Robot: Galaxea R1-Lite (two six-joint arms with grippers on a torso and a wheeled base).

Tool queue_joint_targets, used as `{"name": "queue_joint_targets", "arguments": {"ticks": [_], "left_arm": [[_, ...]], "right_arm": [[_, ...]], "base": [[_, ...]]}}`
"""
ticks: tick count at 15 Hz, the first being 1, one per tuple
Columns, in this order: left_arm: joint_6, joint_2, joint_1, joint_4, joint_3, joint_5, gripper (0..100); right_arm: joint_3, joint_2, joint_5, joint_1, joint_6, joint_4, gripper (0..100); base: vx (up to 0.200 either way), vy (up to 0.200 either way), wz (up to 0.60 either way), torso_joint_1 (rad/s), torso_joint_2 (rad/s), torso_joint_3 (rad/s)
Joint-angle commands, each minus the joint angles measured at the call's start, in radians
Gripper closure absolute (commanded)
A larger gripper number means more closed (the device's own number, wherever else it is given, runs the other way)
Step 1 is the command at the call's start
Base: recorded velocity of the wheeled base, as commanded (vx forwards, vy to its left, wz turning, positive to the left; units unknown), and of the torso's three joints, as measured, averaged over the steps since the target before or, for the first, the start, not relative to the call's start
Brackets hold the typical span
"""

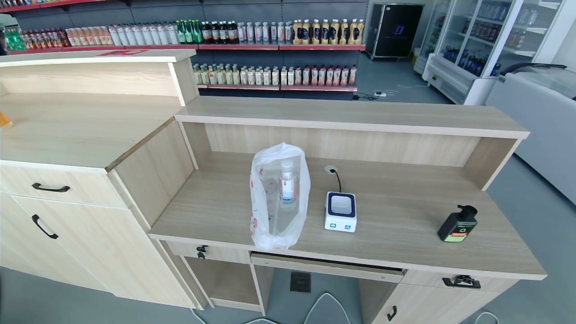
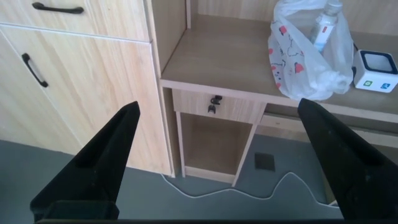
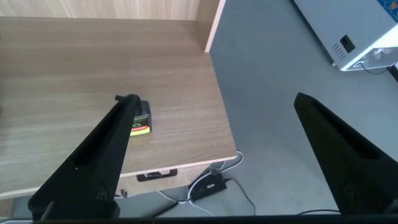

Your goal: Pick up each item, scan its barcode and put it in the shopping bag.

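Wood counter [image 1: 405,216] w/ clear bag [image 1: 265,211] upright mid-front, bottle [image 1: 287,182] inside, white scanner [image 1: 340,211] just beside it to the R. Black pump bottle [image 1: 457,223] near R end, well apart from scanner. L gripper [image 2: 219,104] spread wide, high before counter's L front; R gripper [image 3: 216,98] spread wide short of R end, away from pump bottle.
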Motion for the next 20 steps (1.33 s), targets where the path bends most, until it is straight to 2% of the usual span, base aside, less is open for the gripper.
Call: {"name": "queue_joint_targets", "arguments": {"ticks": [1,5,8,10,12,17,20], "left_arm": [[0.001,0.0,0.001,-0.001,0.0,0.0,0],[0.003,0.0,0.001,-0.001,0.0,0.0,0],[0.003,0.0,0.001,-0.001,0.0,0.0,0],[0.003,0.0,0.001,-0.001,0.0,0.0,0],[0.003,0.0,0.001,-0.001,0.0,0.0,0],[0.003,0.0,0.001,-0.001,0.0,0.0,0],[0.003,0.0,0.001,-0.001,0.0,0.0,0]], "right_arm": [[0.001,0.05,0.0,-0.025,-0.001,-0.025,0],[0.055,0.112,0.0,-0.046,-0.015,-0.149,0],[0.143,0.196,0.011,-0.069,-0.032,-0.315,0],[0.161,0.24,0.17,-0.071,-0.024,-0.323,0],[0.162,0.29,0.209,-0.075,-0.035,-0.332,0],[0.169,0.4,0.212,-0.115,-0.044,-0.387,0],[0.104,0.509,0.212,-0.129,-0.099,-0.418,0]], "base": [[0.0,0.0,0.0,0.0,0.0,0.0],[0.0,0.0,0.0,0.0,0.0,0.0],[0.0,0.0,0.0,0.0,0.0,0.0],[0.0,0.0,0.0,0.0,0.0,0.0],[0.0,0.0,0.0,0.0,0.0,0.0],[0.0,0.0,0.0,0.0,0.0,0.0],[0.0,0.0,0.0,0.0,0.0,0.0]]}}
